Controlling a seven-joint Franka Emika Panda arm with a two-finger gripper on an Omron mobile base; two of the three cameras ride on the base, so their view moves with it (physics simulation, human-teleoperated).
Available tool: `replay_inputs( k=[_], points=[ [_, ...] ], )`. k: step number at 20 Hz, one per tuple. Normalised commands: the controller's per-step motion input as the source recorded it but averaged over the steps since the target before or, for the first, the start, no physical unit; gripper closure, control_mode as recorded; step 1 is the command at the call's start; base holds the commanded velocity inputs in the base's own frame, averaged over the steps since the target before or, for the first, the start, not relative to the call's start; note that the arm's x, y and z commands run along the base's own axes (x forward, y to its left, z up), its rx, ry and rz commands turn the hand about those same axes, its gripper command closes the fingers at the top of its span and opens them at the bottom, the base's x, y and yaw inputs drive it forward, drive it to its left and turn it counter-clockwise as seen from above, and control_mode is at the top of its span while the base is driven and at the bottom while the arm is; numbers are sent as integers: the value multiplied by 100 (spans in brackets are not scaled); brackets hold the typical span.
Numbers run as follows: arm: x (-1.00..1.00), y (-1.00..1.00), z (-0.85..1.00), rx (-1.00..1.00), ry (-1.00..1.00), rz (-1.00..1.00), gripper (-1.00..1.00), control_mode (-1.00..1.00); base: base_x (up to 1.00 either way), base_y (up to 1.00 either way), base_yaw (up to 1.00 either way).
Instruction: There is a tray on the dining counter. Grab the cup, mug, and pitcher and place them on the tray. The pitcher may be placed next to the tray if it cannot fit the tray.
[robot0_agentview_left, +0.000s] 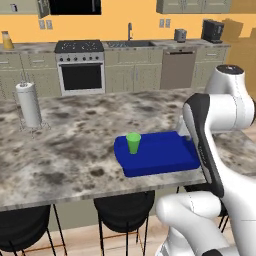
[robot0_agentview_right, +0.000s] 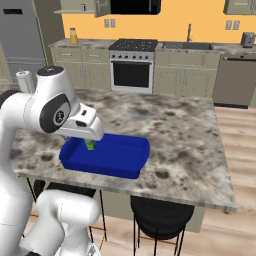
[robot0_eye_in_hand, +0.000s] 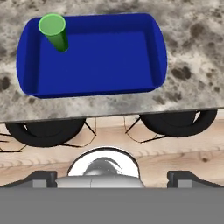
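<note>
Your pincer (robot0_eye_in_hand: 112, 177) stands wide and empty, pulled back above the surface (robot0_agentview_left: 65, 150) edge. The cup (robot0_agentview_left: 133, 142) stands upright in a corner of the tray (robot0_agentview_left: 165, 160), leaving room for the mug; the pitcher (robot0_agentview_left: 7, 40) waits on the far kitchen counter.

From the right base view my own arm covers the top of the cup (robot0_agentview_right: 90, 145) and part of the far left rim of the tray (robot0_agentview_right: 107, 172). From the left base view my forearm hides the tray's right end. Far behind the tray, the pitcher (robot0_agentview_left: 7, 40) on the back counter is small but can be made out, as can the paper towel roll (robot0_agentview_right: 23, 80), half behind my shoulder.
</note>
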Motion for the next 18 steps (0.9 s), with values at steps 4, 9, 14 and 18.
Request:
replay_inputs(
  k=[4,9,14,18],
  points=[
    [-16,15,17,0,4,0,-100,-100,0,0,0],
    [-13,13,8,0,0,0,-100,-100,0,0,0],
    [-4,0,14,0,0,0,-100,-100,0,0,0],
    [-12,-12,3,0,0,0,-100,-100,0,0,0]
  ],
)
